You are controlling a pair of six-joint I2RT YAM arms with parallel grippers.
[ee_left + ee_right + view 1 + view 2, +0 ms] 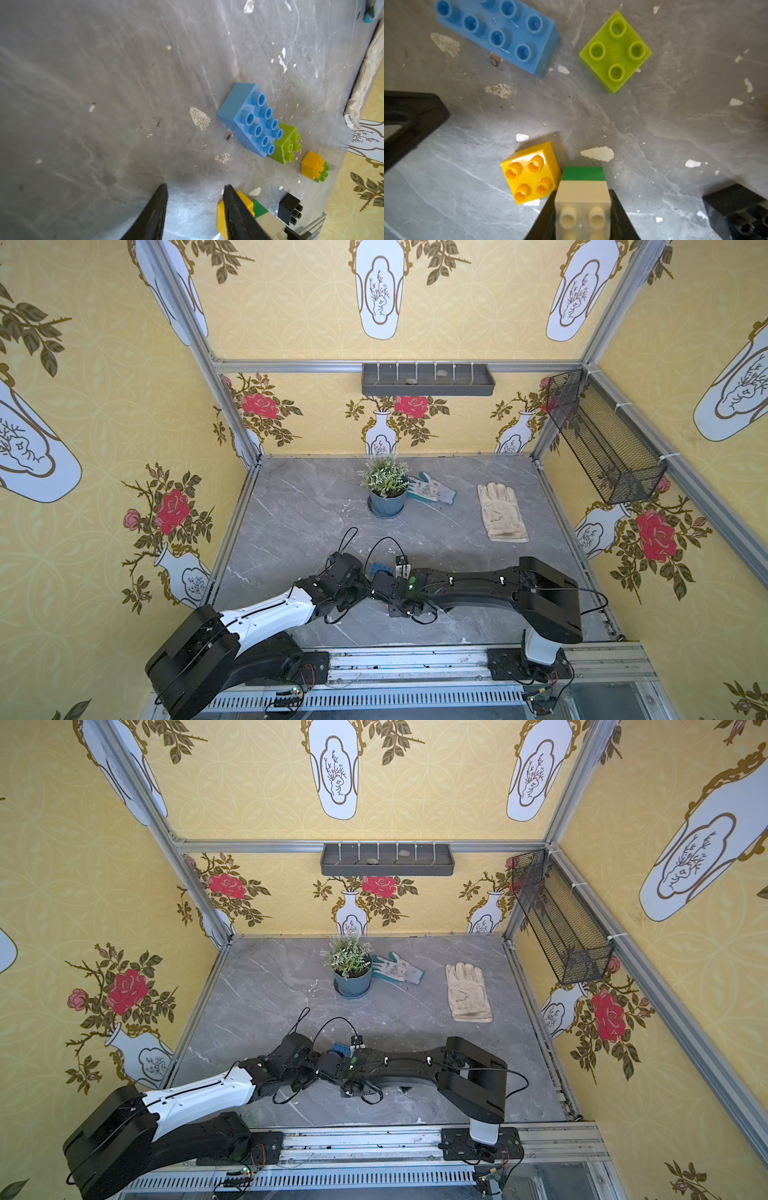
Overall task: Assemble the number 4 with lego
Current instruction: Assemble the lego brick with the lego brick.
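The number 4 is out of view; the lego lies loose on the grey table. My right gripper (583, 194) is shut on a white brick (582, 193) stacked on a dark green one (583, 173). Beside that stack sits a yellow brick (531, 172). Farther off are the long blue brick (500, 31), also seen in a top view (380, 568), and a lime brick (615, 52). My left gripper (195, 191) is open and holds nothing, with the yellow brick (246, 199) just outside one finger. A black brick (289, 207) and a yellow brick with a green one behind it lie apart.
A potted plant (386, 489) stands at mid-back of the table, with a blue-trimmed glove (432, 489) and a beige glove (500, 510) to its right. A wire basket (602, 439) hangs on the right wall and a grey shelf tray (428, 379) on the back wall.
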